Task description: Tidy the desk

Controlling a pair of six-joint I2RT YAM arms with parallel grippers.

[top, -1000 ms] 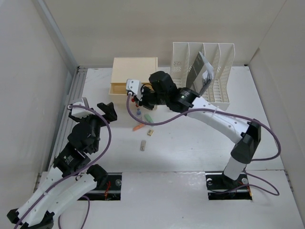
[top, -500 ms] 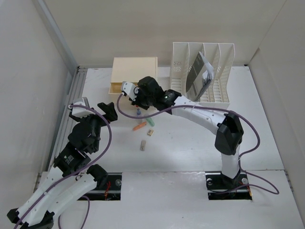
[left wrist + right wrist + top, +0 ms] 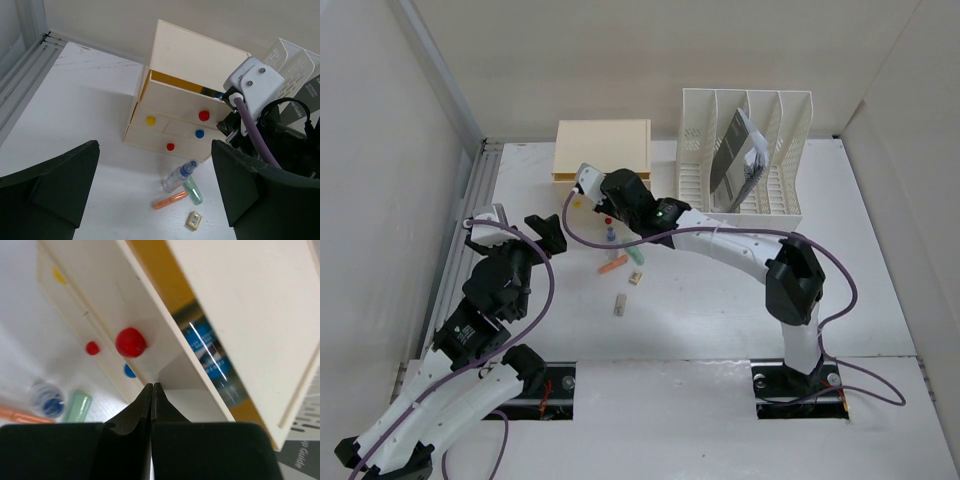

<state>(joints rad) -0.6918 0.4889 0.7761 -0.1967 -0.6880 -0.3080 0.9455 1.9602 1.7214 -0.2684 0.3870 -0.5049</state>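
Note:
The white desk (image 3: 720,300) carries a cream drawer box (image 3: 603,150) at the back. My right gripper (image 3: 618,203) is shut with nothing in it, its tips (image 3: 152,386) pressed on the front of the upper drawer (image 3: 175,102) just right of its red knob (image 3: 131,342). That drawer stands slightly out, with a blue-labelled thing (image 3: 210,357) inside. In front of the box lie a blue-capped spray bottle (image 3: 179,176), an orange pen (image 3: 170,199), a green tube (image 3: 192,191) and a small yellow eraser (image 3: 193,220). My left gripper (image 3: 515,228) hangs open left of them.
A white slotted file rack (image 3: 750,150) holding a dark booklet (image 3: 738,160) stands at the back right. Another small block (image 3: 619,305) lies nearer the arms. White walls close in the desk, with a metal rail (image 3: 470,220) on the left.
My right arm has stretched left and towards the box, and the upper drawer has slid in from well out to nearly flush. The left arm has not moved.

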